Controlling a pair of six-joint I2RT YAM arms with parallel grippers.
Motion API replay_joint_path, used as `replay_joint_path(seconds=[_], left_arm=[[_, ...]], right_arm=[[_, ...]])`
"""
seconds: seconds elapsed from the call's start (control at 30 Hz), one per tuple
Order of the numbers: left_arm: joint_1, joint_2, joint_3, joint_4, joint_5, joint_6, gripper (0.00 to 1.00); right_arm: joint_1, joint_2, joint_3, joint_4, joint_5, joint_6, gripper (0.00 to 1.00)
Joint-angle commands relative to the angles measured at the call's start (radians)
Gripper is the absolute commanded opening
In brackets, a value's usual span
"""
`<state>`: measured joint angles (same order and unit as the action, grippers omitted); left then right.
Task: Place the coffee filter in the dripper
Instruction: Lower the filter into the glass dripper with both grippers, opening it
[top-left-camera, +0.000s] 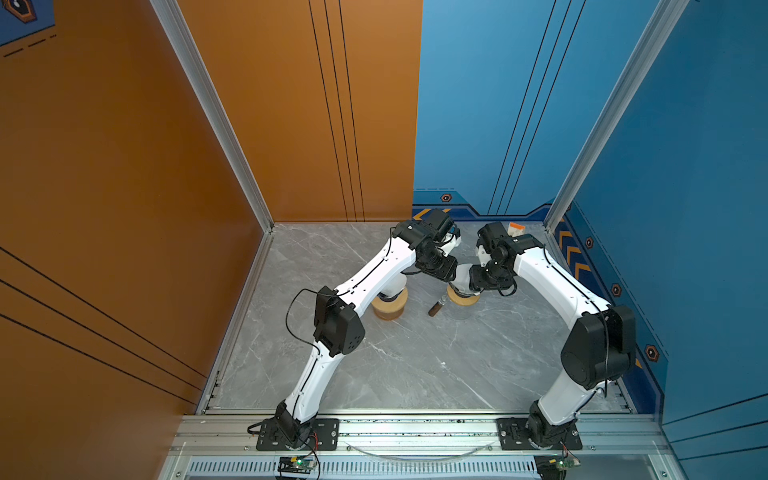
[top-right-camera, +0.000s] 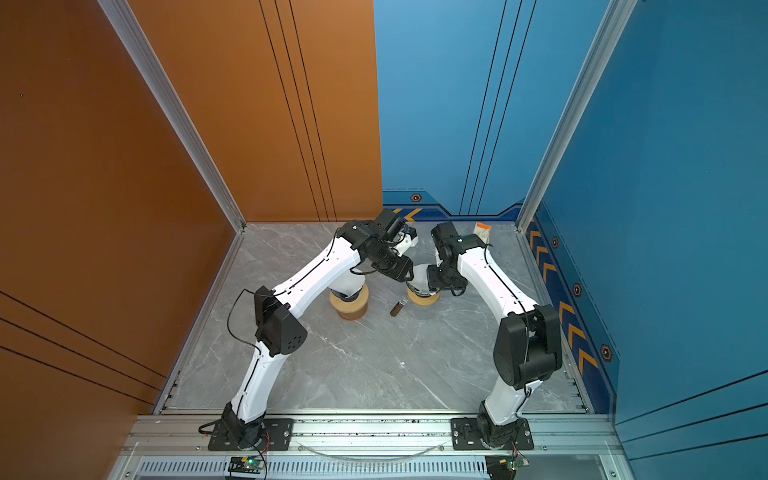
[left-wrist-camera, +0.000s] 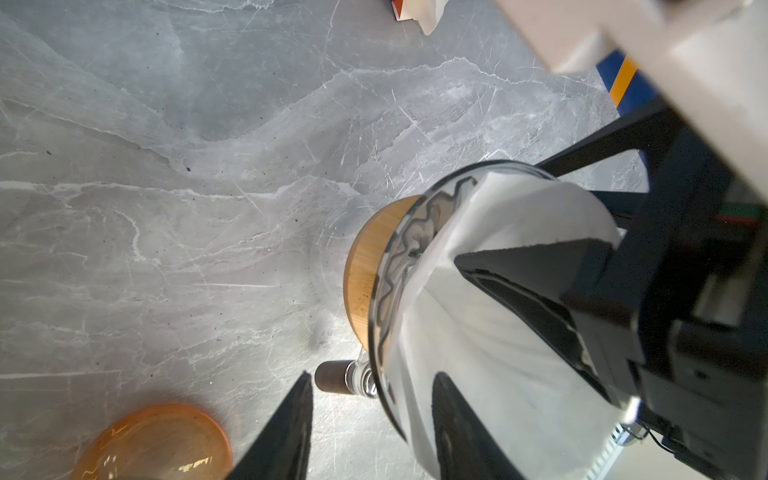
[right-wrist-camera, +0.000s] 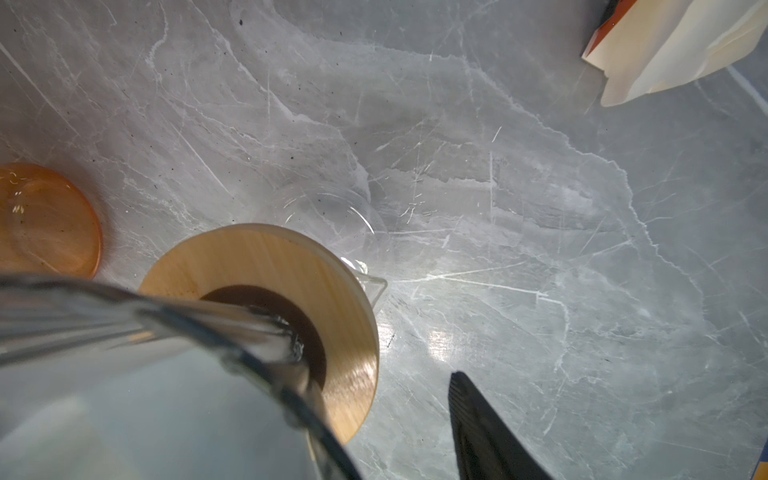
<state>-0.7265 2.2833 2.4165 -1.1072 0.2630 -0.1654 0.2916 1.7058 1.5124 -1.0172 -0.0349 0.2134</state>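
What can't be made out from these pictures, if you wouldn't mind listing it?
Both top views: the wrists cover most of the dripper and coffee filter.
Right wrist view: only one of the right gripper's fingers shows; blurred glass hides the other, so its grip is unclear.
Both wrist views: the frame edge cuts off the filter pack.

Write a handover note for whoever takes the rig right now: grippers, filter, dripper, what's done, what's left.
Left gripper: open, straddling the dripper rim, one finger on the coffee filter.
Right gripper: open, one finger inside on the filter, the other outside.
Done: filter sits in the dripper, standing off the glass on one side.
Left: probably press it flush, then withdraw both grippers.
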Motion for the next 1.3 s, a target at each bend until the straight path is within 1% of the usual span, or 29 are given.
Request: replay_joint_path(seconds=[0.0,0.23,0.43,0.93,1.1,1.27], left_arm=[[0.007,0.016,0.018,-0.006,0.016,-0.008,0.48],[0.007,0.019,0.017,-0.005,0.013,-0.006,0.46],[0.01,0.013,0.006,-0.005,0.014,-0.003,0.45],[0.006,-0.004,-0.008,-0.005,0.011,-0.002,0.45],[0.005,-0.01,0.004,-0.005,0.007,-0.002,0.46],[0.003,-0.031,0.035,-0.005,-0.02,-0.008,0.48]], right_arm=[[-0.005,-0.065,0.018,0.003,-0.008,0.005,0.59],[-0.01,-0.112,0.014,0.006,0.047,0.007,0.62],[-0.018,-0.086,-0.012,0.004,0.076,0.011,0.62],[-0.019,-0.039,0.007,0.005,0.049,0.017,0.62],[-0.017,-0.059,0.027,0.009,0.029,0.017,0.63],[-0.017,-0.093,0.043,0.028,0.002,0.021,0.65]])
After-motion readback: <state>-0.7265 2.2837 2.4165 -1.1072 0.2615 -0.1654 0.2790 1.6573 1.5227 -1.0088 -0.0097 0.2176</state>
